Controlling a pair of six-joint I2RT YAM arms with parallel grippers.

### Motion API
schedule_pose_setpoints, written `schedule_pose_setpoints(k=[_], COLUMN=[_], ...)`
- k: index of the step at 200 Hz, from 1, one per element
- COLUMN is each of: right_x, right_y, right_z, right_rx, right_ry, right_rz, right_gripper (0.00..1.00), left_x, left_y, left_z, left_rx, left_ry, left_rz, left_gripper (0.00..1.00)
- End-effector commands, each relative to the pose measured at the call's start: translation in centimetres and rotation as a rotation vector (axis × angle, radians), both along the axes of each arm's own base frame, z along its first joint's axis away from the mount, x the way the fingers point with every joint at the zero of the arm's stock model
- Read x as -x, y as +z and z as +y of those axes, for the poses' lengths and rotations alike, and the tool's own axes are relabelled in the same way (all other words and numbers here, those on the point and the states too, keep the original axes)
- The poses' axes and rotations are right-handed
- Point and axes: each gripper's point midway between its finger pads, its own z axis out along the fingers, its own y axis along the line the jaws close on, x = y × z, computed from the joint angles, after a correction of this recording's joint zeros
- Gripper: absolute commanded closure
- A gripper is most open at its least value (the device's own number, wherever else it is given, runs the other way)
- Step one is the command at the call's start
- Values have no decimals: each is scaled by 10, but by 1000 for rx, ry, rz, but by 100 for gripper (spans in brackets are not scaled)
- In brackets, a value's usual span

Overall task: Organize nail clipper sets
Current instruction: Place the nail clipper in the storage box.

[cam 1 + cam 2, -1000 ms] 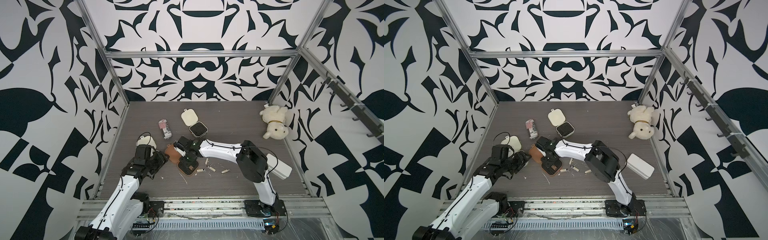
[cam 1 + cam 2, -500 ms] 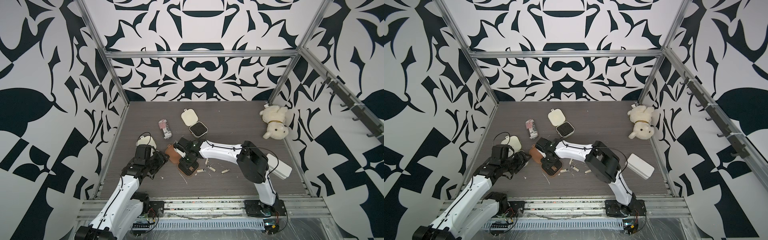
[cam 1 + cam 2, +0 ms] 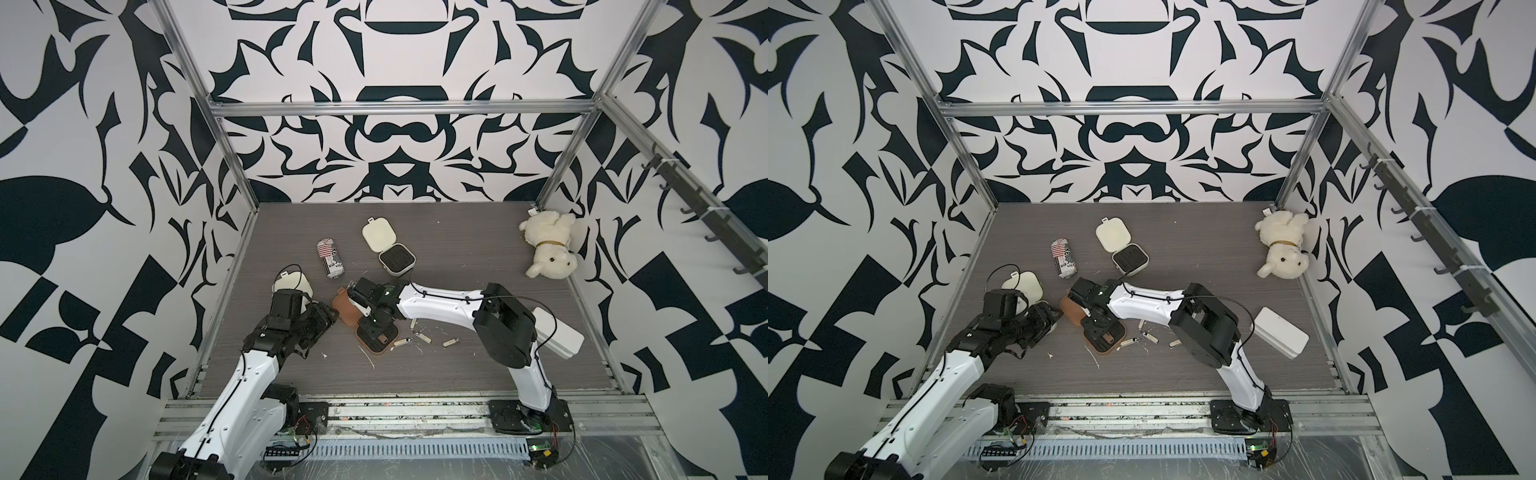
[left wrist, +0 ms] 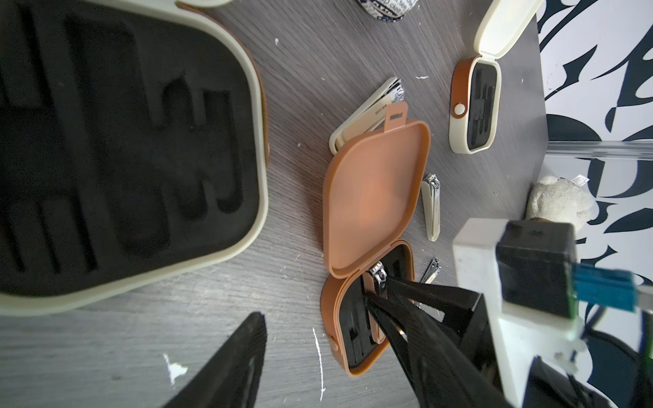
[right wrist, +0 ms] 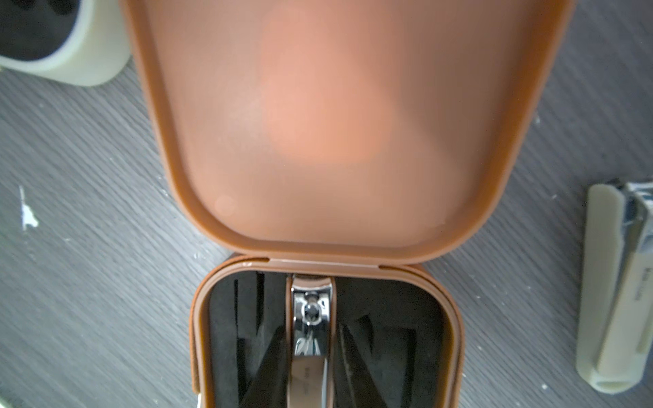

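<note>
Grey tabletop [image 3: 457, 365]; right end effector [image 5: 311, 341] grips clipper [image 5: 310, 312] inside brown case [image 5: 353, 141].

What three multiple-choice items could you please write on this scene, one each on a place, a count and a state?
1. Where does the right claw reach?
A. Into the brown case
B. Onto the striped can
C. Beside the plush dog

2. How many hinged cases are in view?
A. Two
B. Three
C. Five

3. How is the far cream case?
A. Shut
B. Open
C. Upside down

Answers:
1. A: it closes round a clipper lying in that case's insert.
2. B: two cream, one brown.
3. B: its lid lies folded back.
</note>
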Motion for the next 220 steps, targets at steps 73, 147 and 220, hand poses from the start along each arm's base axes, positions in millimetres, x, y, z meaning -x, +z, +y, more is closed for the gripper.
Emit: schedule_pose_setpoints(k=[73, 147, 220], right_x=[-3, 0, 5], right_y=[34, 45, 41], right_z=[1, 3, 4], right_rx=[-46, -67, -56], right_ry=[-78, -81, -88], right_rz=[-33, -54, -47], right_gripper=[92, 92, 92], left_x=[6, 7, 8], left_y=[-8, -10, -11], left_z=[-3, -3, -3], left_rx=[20, 23, 25], left_ry=[-15, -17, -18], left_rz=[23, 26, 25], left_gripper=[33, 33, 33])
